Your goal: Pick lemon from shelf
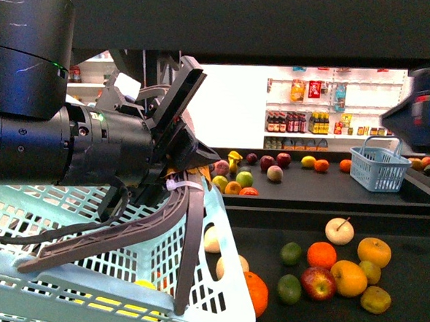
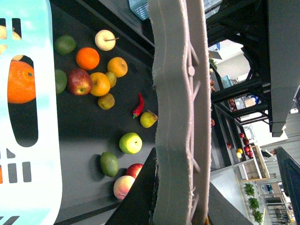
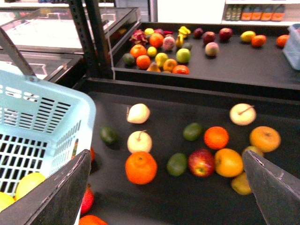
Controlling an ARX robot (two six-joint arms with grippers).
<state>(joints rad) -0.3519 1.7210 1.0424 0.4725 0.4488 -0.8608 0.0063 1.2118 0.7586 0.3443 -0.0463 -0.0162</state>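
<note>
1. We are seeing the right gripper [image 3: 165, 157] hanging above the lower tray of the shelf [image 3: 211, 75], fingers spread wide, gripping nothing.
2. The lemon [image 3: 247, 36] is lying on the upper tray, just beside an orange [image 3: 258, 41].
3. The grey handles [image 1: 123, 228] of the pale basket [image 1: 84, 270] are running up to the left gripper [image 1: 193, 156]. It is clamping them.
4. Yellow fruit [image 3: 28, 185] are sitting inside that basket.

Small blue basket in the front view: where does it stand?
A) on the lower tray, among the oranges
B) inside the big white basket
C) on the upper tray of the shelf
C: the small blue basket stands on the upper tray, right of its fruit.
</note>
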